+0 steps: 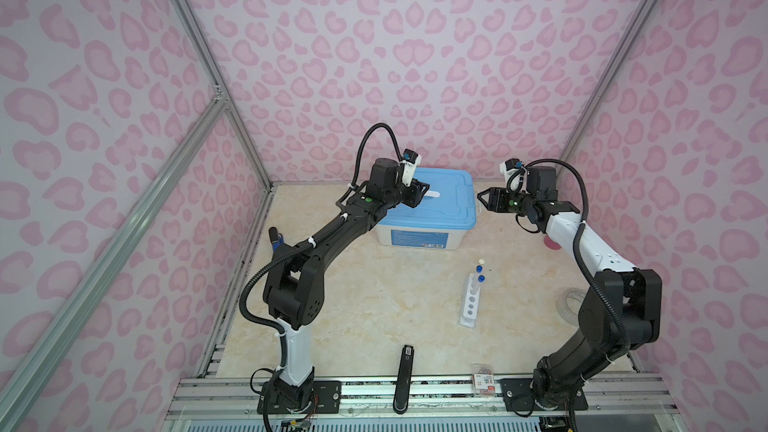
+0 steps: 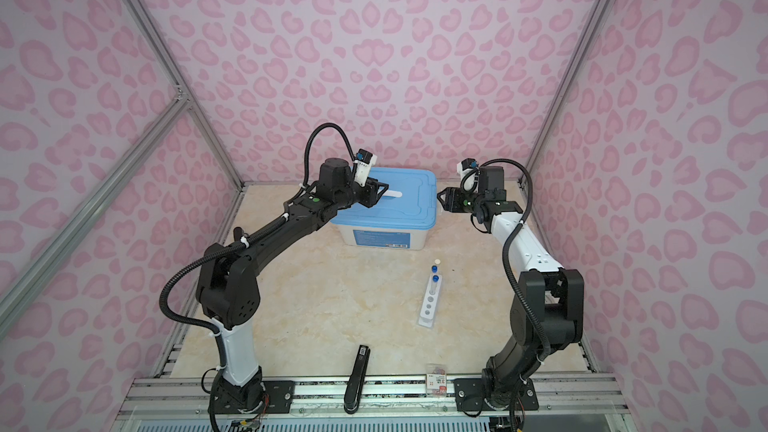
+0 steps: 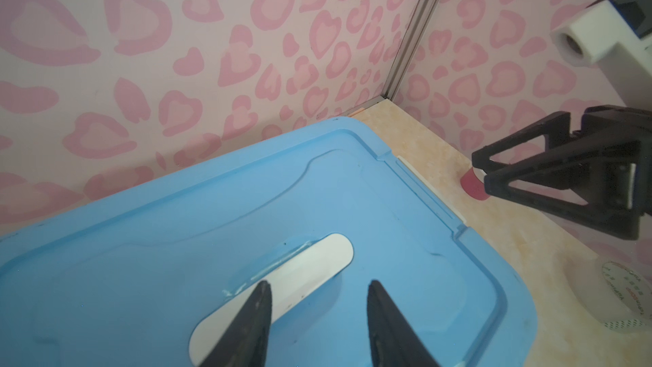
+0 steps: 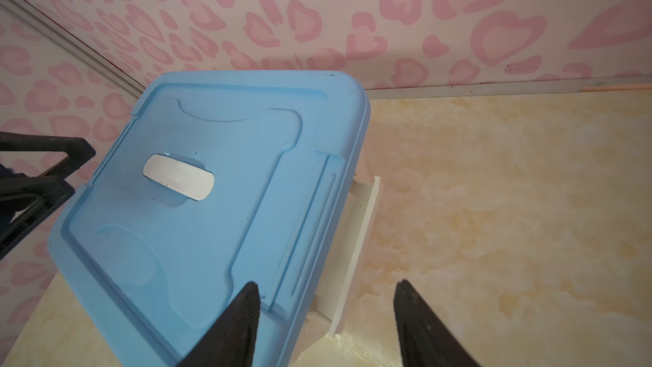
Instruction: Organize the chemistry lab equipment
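A white holed rack (image 1: 469,305) (image 2: 430,303) stands right of the middle with two blue-capped test tubes (image 1: 480,279) (image 2: 436,280) at its far end. A tiny pale cup (image 1: 481,262) sits just behind it. My left gripper (image 3: 319,284) (image 1: 426,191) hovers open over the blue box lid (image 3: 176,241), one finger across its white handle (image 3: 317,266). My right gripper (image 4: 326,283) (image 1: 480,195) is open at the lid's right edge, straddling the white side latch (image 4: 356,241). Neither holds anything.
The white box (image 1: 419,236) with the blue lid sits against the back wall. A pink can (image 1: 552,243) and a tape roll (image 1: 570,305) lie under the right arm. A blue-and-black stick (image 1: 276,238) stands far left; a black bar (image 1: 405,376) and a small packet (image 1: 484,384) lie in front.
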Robot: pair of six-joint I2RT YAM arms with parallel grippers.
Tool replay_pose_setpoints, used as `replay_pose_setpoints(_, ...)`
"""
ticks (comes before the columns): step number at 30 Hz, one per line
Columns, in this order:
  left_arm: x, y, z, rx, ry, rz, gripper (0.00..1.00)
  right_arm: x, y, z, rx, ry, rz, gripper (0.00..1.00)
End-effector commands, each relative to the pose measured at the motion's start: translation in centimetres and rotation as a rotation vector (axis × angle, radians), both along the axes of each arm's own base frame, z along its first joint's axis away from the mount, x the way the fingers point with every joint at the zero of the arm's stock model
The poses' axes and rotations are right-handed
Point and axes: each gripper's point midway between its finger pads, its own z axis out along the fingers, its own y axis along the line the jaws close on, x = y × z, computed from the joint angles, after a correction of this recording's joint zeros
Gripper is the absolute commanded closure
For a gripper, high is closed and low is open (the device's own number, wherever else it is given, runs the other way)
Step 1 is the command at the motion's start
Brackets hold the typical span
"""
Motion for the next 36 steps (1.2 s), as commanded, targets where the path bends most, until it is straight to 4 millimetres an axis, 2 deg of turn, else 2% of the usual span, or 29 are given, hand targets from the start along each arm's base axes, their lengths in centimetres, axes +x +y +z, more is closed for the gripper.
replay_pose_setpoints(1, -1.1, 0.3, 2.4, 0.002, -0.071, -0.028, 0.57, 0.4, 0.3, -0.1, 0.038, -0.008, 0.005, 0.39)
replay_pose_setpoints(8, -3.8, -0.1, 3.4, -0.006, -0.098, -0.14, 0.58, 0.5, 0.0, -0.9, 0.045, 0.003, 0.0, 0.39)
replay_pose_setpoints(18, -6.2, -0.1, 2.8, 0.01, -0.105, -0.237, 0.59, 0.6, -0.8, -1.4, 0.083, 0.021, -0.012, 0.36)
replay_pose_setpoints(29, -6.3, 0.4, 0.9, 0.05, -0.084, -0.219, 0.6, 1.7, -0.1, -2.4, 0.134, 0.046, 0.007, 0.3)
replay_pose_setpoints(36, -5.8, 0.4, -0.5, 0.061, -0.059, -0.206, 0.61, 1.8, 1.0, -3.3, 0.154, 0.062, 0.034, 0.29)
